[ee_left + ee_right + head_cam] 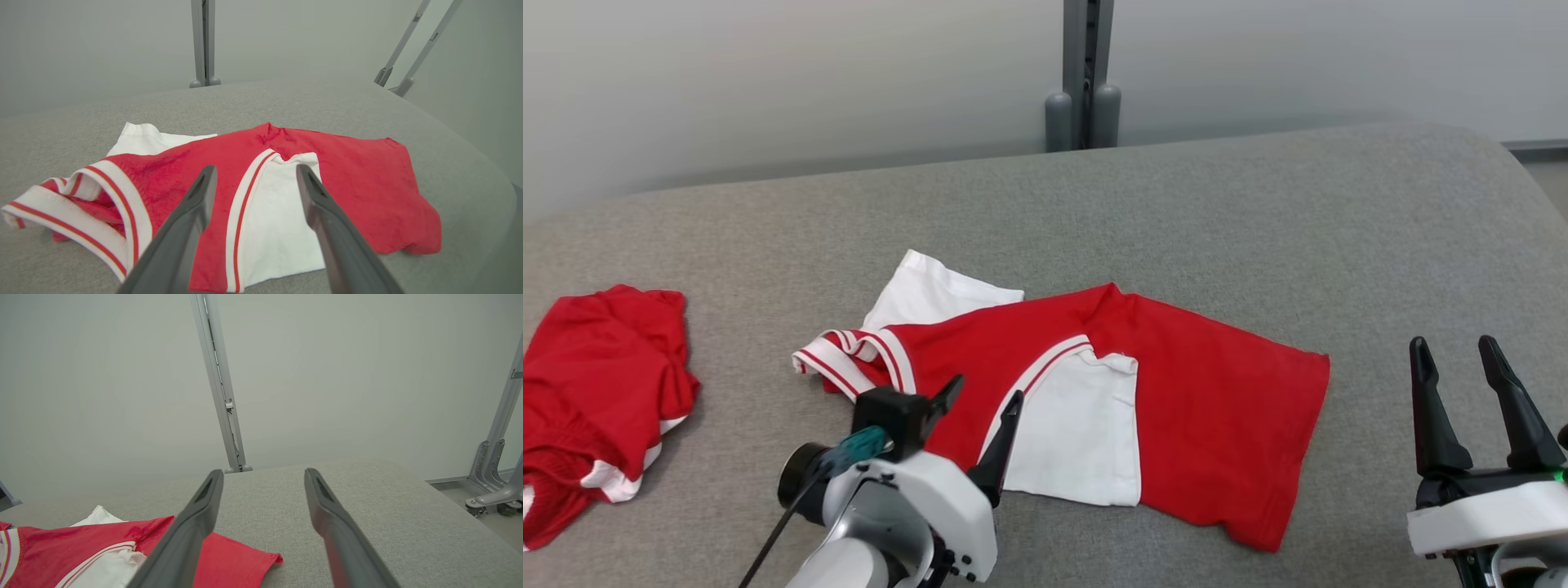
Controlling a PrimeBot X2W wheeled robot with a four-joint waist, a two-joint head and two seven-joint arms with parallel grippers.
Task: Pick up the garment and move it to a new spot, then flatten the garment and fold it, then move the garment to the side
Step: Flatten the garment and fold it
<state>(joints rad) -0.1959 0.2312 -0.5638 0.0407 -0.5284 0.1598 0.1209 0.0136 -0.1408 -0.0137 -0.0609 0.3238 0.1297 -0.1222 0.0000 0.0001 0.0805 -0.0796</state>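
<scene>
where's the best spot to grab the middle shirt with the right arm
Probably the shirt's right red corner: it lies flat with free edges, nearest the open right gripper. Come in low from the right, one jaw sliding under the edge.

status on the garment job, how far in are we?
Done: unclear. The red-and-white jersey lies on the grey padded table, and whether it has already been moved can't be told.
In hand: nothing is held. The left gripper is open over the jersey's near edge, and the right gripper is open over bare table to its right.
Left: flattening (a white part lies over the red body and the collar is bunched), then folding and moving aside.
</scene>
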